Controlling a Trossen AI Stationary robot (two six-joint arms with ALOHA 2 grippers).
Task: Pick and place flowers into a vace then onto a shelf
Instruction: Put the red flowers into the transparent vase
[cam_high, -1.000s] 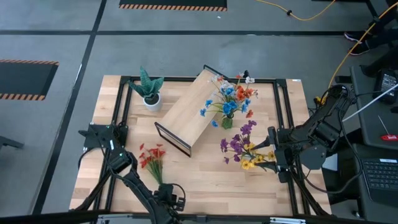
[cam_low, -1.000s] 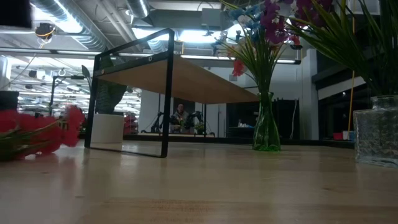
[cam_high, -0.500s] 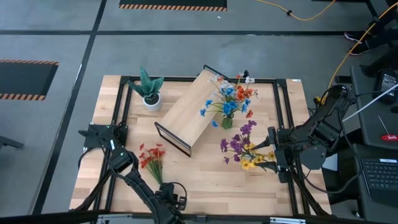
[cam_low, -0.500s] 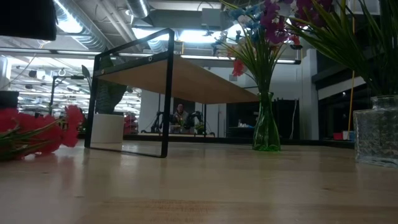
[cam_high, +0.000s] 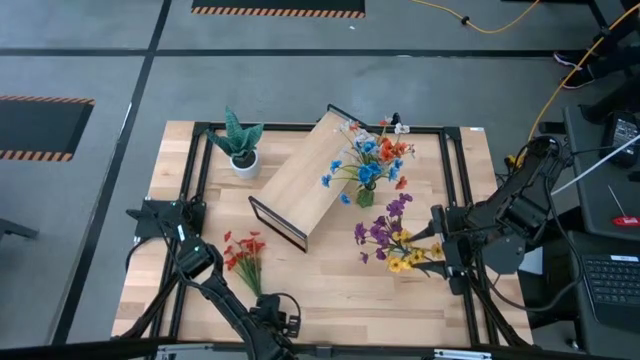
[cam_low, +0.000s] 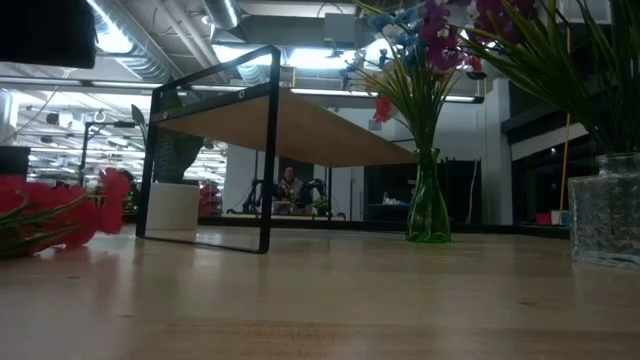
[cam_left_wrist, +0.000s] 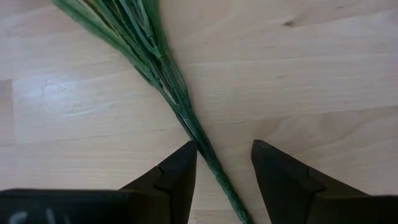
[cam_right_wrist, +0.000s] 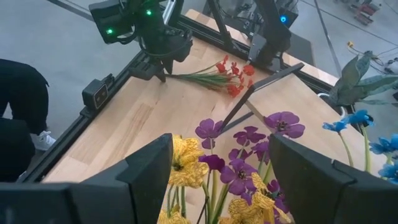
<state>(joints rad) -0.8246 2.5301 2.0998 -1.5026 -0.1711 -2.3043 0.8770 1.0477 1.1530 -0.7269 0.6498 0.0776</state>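
1. Your left gripper (cam_left_wrist: 222, 163) sits at the bottom edge of the high view, left of centre. Its fingers (cam_left_wrist: 177, 177) stand apart, straddling the thin green stem of the red flowers (cam_high: 245, 252) lying flat on the table (cam_high: 330, 280). In the left wrist view the stem runs between the two tips, closer to one; nothing is clamped.

2. Those red flowers show in the lower left of the high view, blossoms toward the shelf, stems trailing down toward your left gripper. In the low view they lie at the far left edge (cam_low: 60, 212).

3. Your right gripper (cam_high: 436, 243) is at the right of the high view, just beside the purple and yellow flowers (cam_high: 392, 240). Its fingers (cam_right_wrist: 149, 168) are spread wide, with those blossoms and stems between them in the right wrist view. You cannot tell from the frames whether the pads touch the stems.

4. The purple and yellow flowers stand in a clear glass jar (cam_low: 604, 208), at the right edge of the low view.

5. The vase (cam_high: 365, 196) stands upright at centre of the high view, just beside the shelf's right long edge, already holding blue, orange and red flowers (cam_high: 372, 155). In the low view it is right of centre (cam_low: 428, 205).

6. The shelf (cam_high: 305, 175) stands on the table at an angle, running from upper centre down to the left; nothing rests on its board.

7. A potted green plant (cam_high: 240, 143) sits in the upper left of the table, apart from the shelf.
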